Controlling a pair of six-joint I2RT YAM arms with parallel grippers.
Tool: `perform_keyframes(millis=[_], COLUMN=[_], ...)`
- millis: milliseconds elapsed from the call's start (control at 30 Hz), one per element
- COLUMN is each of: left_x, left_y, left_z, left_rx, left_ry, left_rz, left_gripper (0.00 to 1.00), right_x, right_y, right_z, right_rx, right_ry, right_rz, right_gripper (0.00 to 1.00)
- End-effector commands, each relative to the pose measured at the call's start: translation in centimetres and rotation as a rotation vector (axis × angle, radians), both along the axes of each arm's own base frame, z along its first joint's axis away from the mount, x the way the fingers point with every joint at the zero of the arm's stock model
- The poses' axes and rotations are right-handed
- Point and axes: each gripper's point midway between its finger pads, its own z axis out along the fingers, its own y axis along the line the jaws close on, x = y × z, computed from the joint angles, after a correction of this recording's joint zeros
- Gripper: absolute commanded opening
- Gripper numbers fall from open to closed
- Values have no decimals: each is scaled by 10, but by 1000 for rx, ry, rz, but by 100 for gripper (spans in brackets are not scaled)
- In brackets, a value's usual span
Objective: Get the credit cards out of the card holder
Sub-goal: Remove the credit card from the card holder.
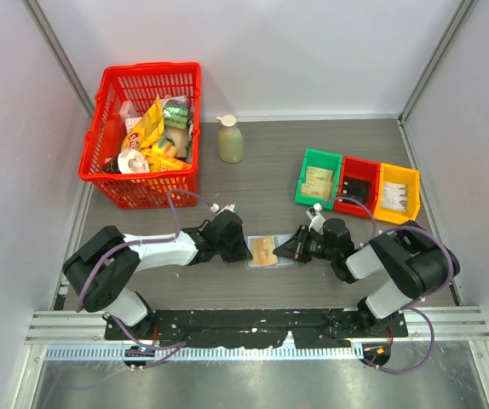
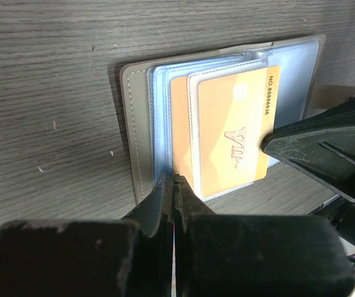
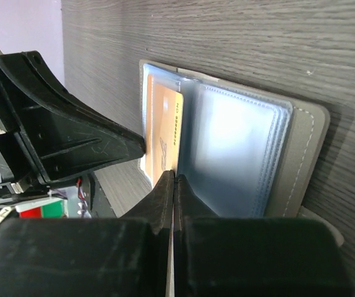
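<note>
The card holder (image 1: 257,261) lies open on the table between my two arms, grey-olive cover (image 2: 137,124) down and clear blue sleeves (image 3: 239,142) up. A yellow-orange credit card (image 2: 233,130) marked VIP sticks partway out of a sleeve toward the right arm. A second orange card edge (image 2: 179,124) shows behind it. My left gripper (image 2: 174,179) is shut, its tips resting on the holder's near edge. My right gripper (image 3: 174,175) is rolled on its side and shut on the free edge of the VIP card (image 3: 164,130). One right finger (image 2: 276,143) lies over that edge.
A red basket (image 1: 151,68) of snack packets stands at the back left, with a soap bottle (image 1: 230,141) beside it. Green (image 1: 319,176), red (image 1: 359,183) and yellow (image 1: 396,192) bins sit in a row at the right, just behind the right arm.
</note>
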Motion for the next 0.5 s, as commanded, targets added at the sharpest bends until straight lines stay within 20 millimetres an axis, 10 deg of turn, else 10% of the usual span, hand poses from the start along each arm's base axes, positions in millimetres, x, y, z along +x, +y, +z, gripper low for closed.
perform_keyframes(millis=[0,167,467], left_x=[-15,-1,20], left_y=[22,-1,-30], left_z=[-19,17,39], left_rx=[113,-30,-101], left_ry=[53,-29,-92], left_rz=[-5,-2,-27], left_gripper=[0,22,20], right_x=[3,0,-1], right_y=[-9,-7,-5], right_z=[-4,-4,-4], right_rx=[-110,-99,-78], right_ry=[-37,-28,-24], right_rz=[18,32,34], right_gripper=[1,1,1])
